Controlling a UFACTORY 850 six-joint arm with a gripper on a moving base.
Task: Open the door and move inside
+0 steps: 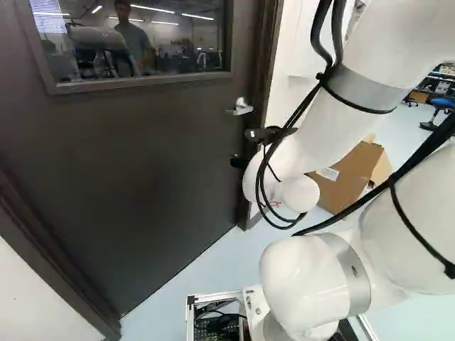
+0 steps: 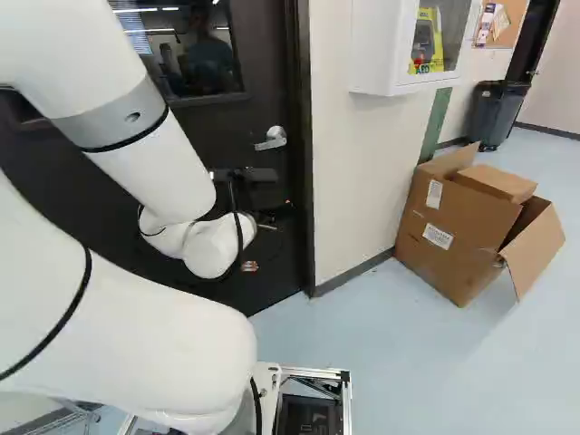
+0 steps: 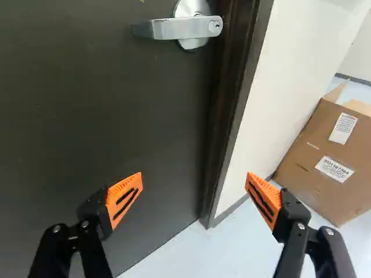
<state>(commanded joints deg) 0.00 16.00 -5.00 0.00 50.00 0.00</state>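
The dark door [image 1: 142, 149] stands closed in its frame, with a window in its upper part. Its silver lever handle [image 2: 272, 139] sits near the frame's edge. My gripper [image 1: 245, 147] is in front of the door, below the handle in the left base view; the arm partly hides it. In the wrist view the gripper [image 3: 194, 188] is open, nothing between its orange pads, and the handle [image 3: 185, 26] lies ahead of it, apart from both fingers. The door [image 3: 98, 110] fills the space ahead of one finger; the other finger is over the wall side.
An open cardboard box [image 2: 467, 222] stands on the floor beside the wall [image 2: 353, 163], right of the door frame [image 2: 302, 163]. A white cabinet [image 2: 394, 45] hangs above. A dark bin [image 2: 498, 111] stands farther back. A blue stool [image 1: 442, 104] is at the far right.
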